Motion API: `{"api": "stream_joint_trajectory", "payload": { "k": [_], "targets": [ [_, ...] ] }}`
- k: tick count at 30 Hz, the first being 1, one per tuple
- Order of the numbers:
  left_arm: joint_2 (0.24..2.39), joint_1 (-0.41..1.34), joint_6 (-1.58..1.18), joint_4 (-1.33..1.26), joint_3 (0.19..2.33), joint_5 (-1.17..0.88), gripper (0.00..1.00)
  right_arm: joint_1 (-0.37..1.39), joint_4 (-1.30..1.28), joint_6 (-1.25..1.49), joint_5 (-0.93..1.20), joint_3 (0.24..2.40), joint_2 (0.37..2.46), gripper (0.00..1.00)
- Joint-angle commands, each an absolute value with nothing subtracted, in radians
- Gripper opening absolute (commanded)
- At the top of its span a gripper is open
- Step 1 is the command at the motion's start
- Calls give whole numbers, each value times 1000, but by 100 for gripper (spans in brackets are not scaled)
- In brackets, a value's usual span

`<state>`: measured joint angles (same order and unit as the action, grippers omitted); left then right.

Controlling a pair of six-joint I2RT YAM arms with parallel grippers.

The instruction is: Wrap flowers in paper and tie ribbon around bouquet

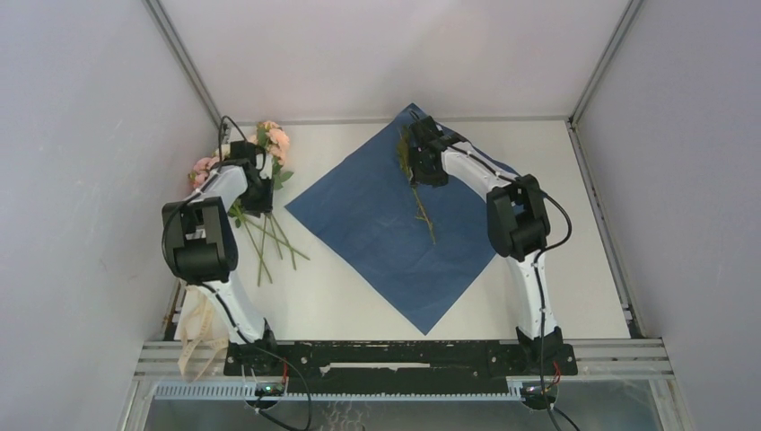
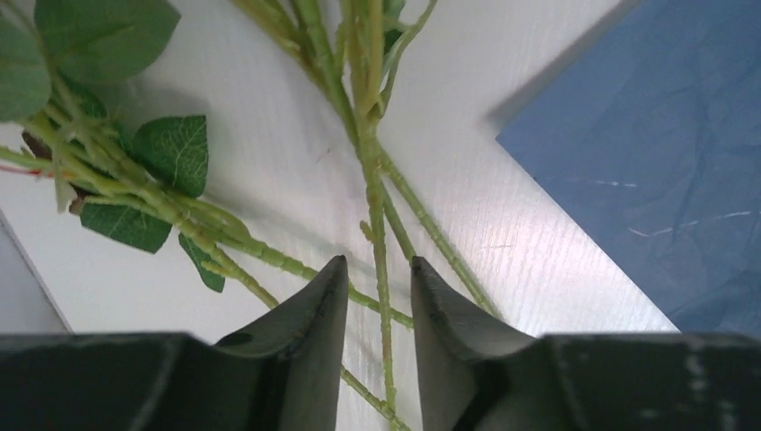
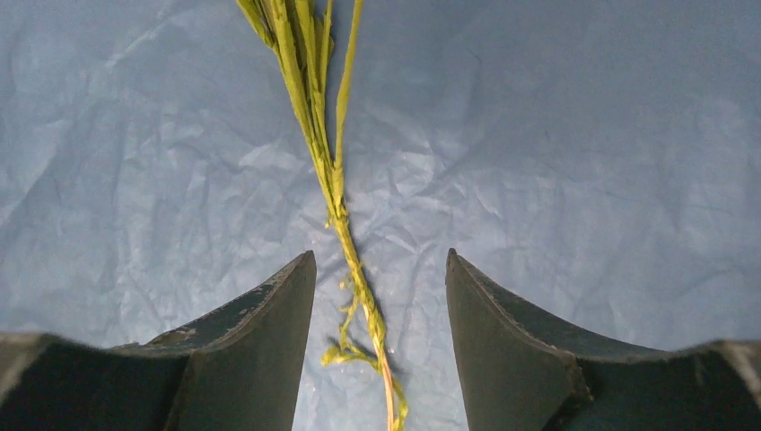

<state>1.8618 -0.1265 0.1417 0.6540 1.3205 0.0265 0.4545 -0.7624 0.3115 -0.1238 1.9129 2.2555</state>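
The blue paper [image 1: 386, 229] lies flat as a diamond in the middle of the table. The flowers [image 1: 272, 139], pink and peach roses, lie left of it with their stems [image 1: 269, 241] fanned toward me. My left gripper [image 1: 258, 197] hangs over those stems. In the left wrist view it [image 2: 379, 262] is open, with one thin stem [image 2: 375, 193] running loose between its fingers. My right gripper [image 1: 422, 166] is open above a yellow-green sprig [image 3: 316, 126] that lies on the paper [image 3: 583, 162]. No wrapped bouquet is in view. The cream ribbon [image 1: 196, 330] hangs at the near-left table edge.
Grey walls and metal posts close in the table on the left, right and back. The paper's near corner [image 1: 424, 330] points at the black base rail [image 1: 395, 357]. A bare white strip of table [image 1: 583, 224] lies right of the paper.
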Motion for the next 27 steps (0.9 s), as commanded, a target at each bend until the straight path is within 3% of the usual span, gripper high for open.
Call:
{"api": "stream_joint_trajectory", "payload": {
  "k": [1, 7, 12, 14, 23, 27],
  "targets": [
    [1895, -118, 186, 655, 1401, 68, 35, 463, -698, 300, -126, 1839, 2105, 64],
    [1978, -118, 175, 684, 1449, 83, 32, 464, -645, 309, -107, 1729, 2010, 64],
    [1989, -118, 156, 700, 1462, 72, 8, 464, -643, 301, -104, 1708, 1982, 64],
    [1959, -120, 141, 702, 1454, 55, 3, 466, -645, 297, -104, 1706, 1975, 64],
    [1568, -228, -131, 513, 1363, -68, 0, 514, -598, 238, -77, 1649, 1889, 65],
    [1388, -214, -266, 382, 1333, -321, 0, 601, -444, 157, 78, 1575, 1786, 75]
  ]
}}
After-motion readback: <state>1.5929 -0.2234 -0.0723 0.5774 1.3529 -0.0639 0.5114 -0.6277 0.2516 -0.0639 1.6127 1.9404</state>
